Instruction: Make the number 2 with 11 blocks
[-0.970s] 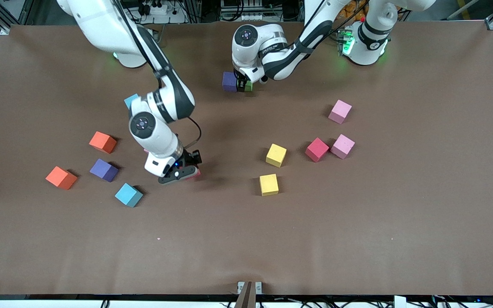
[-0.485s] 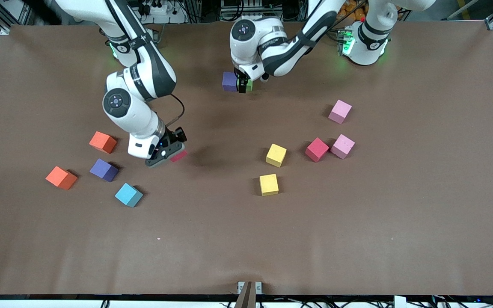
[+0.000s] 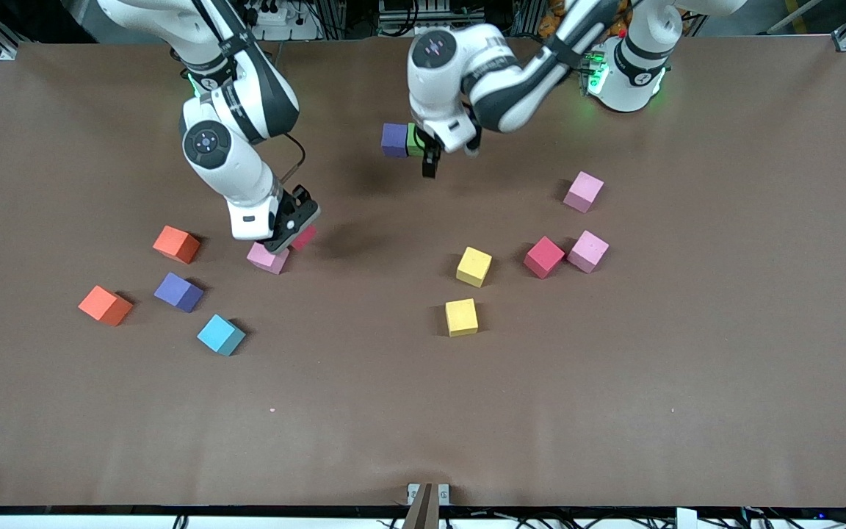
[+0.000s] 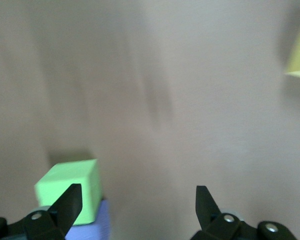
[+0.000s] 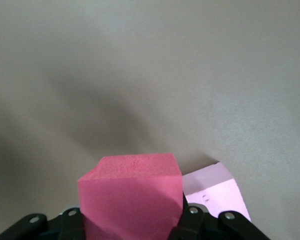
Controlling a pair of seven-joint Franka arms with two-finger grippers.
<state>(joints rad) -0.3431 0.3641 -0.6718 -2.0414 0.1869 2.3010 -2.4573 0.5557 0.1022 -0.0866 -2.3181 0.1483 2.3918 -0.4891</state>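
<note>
A purple block (image 3: pixel 394 139) and a green block (image 3: pixel 414 139) stand touching, side by side, near the robots' bases; no number 2 shape shows. My left gripper (image 3: pixel 429 160) hangs open just off the green block (image 4: pixel 70 190), with nothing between its fingers (image 4: pixel 202 200). The purple block (image 4: pixel 99 226) shows beside the green one. My right gripper (image 3: pixel 292 226) is shut on a red block (image 3: pixel 305 237), held in the air over a pink block (image 3: pixel 269 257). In the right wrist view the red block (image 5: pixel 132 200) fills the jaws, with the pink block (image 5: pixel 216 192) below.
Loose blocks lie on the brown table (image 3: pixel 614 382): two orange (image 3: pixel 177 244) (image 3: pixel 105 305), purple (image 3: pixel 178 292) and light blue (image 3: pixel 220 334) toward the right arm's end; two yellow (image 3: pixel 474 266) (image 3: pixel 461 317), red (image 3: pixel 543 256) and two pink (image 3: pixel 588 250) (image 3: pixel 584 191) toward the left arm's.
My right gripper has risen with the red block and moved toward the bases, uncovering the pink block. My left gripper has let go of the green block and drawn away from it.
</note>
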